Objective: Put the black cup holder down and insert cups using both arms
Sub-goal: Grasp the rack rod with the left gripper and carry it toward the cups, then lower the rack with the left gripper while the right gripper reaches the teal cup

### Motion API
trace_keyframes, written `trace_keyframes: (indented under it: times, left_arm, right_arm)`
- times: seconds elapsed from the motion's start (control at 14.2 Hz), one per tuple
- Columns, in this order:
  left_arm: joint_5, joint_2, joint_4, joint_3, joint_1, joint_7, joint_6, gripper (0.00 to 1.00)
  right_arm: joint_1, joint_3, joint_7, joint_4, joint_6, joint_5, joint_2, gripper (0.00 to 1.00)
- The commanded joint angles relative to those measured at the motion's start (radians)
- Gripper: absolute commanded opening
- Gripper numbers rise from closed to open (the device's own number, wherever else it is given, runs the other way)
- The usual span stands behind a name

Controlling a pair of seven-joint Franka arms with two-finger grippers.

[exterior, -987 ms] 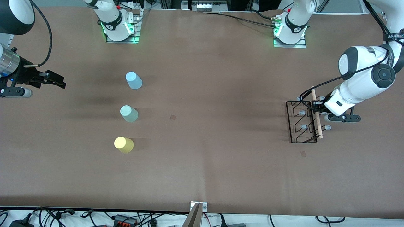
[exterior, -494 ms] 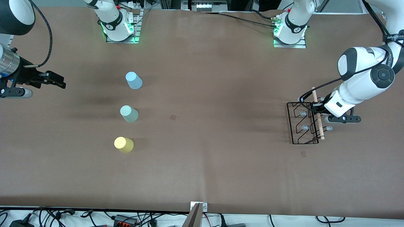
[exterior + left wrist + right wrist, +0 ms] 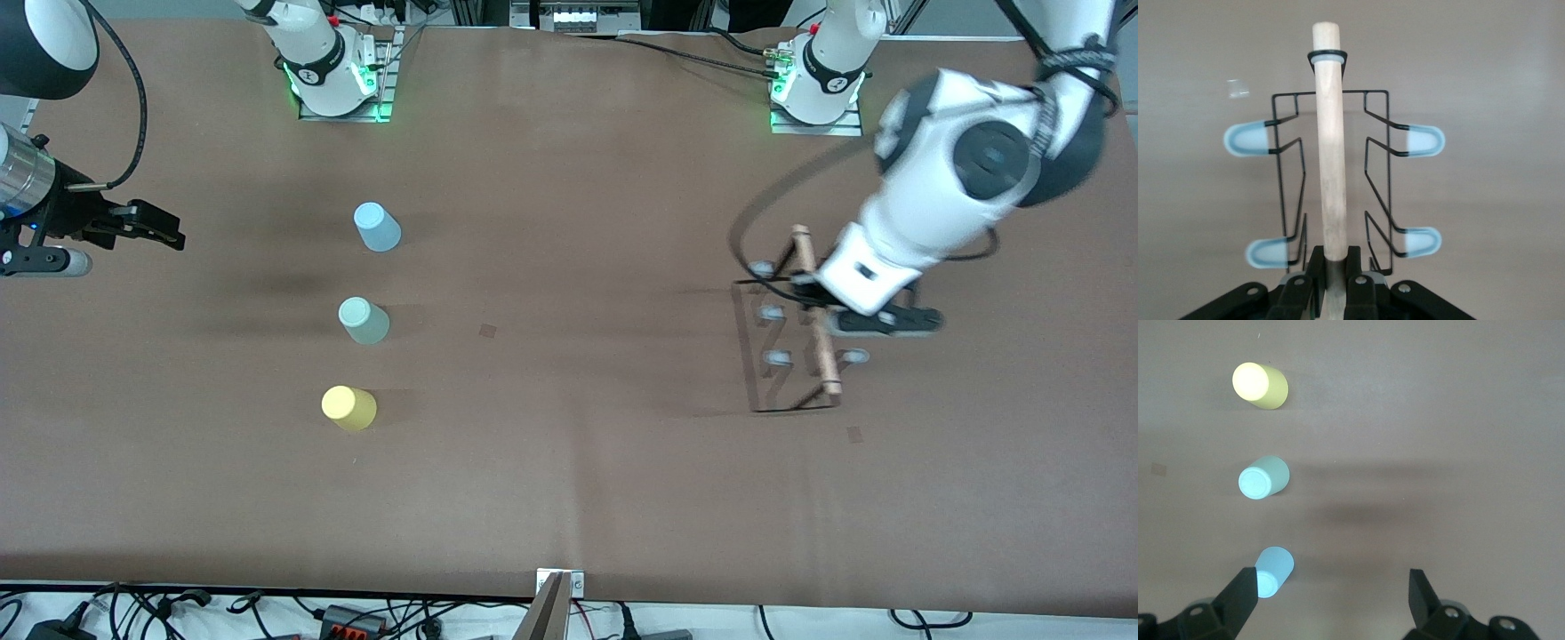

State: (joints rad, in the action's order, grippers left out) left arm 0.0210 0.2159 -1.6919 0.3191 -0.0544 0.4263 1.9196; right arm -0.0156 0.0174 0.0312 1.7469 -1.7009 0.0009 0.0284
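My left gripper is shut on the wooden rod handle of the black cup holder and holds it lifted over the table toward the left arm's end. In the left wrist view the rod runs out from between my shut fingers, with blue-tipped pegs on both sides. The blue cup, mint cup and yellow cup stand upside down in a row toward the right arm's end. My right gripper is open and empty, up in the air beside the cups; they also show in the right wrist view.
The brown table has two small darker marks on it. The arm bases stand at the edge farthest from the front camera. Cables lie off the table's near edge.
My left gripper has lifted the cup holder off the table and carried it toward the table's middle. The right arm and the cups have not moved.
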Motion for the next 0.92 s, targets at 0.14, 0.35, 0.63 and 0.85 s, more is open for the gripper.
trace_keyframes:
  times: [0.14, 0.35, 0.63, 0.85]
  left_arm:
    - [0.002, 0.278, 0.358, -0.002, -0.282, 0.288, -0.053, 0.00]
    - [0.002, 0.410, 0.469, -0.002, -0.402, 0.383, 0.043, 0.00]
    - [0.008, 0.497, 0.468, -0.008, -0.485, 0.451, 0.214, 0.00]
    - [0.023, 0.531, 0.465, -0.014, -0.504, 0.442, 0.242, 0.00]
  right_arm:
    - [-0.007, -0.005, 0.003, 0.006, -0.002, 0.001, 0.001, 1.00]
    - [-0.007, -0.005, 0.001, 0.006, -0.003, 0.001, 0.018, 1.00]
    - [0.011, -0.007, 0.001, 0.006, -0.002, 0.001, 0.073, 1.00]
    - [0.078, -0.007, -0.005, 0.005, -0.008, 0.002, 0.169, 1.00]
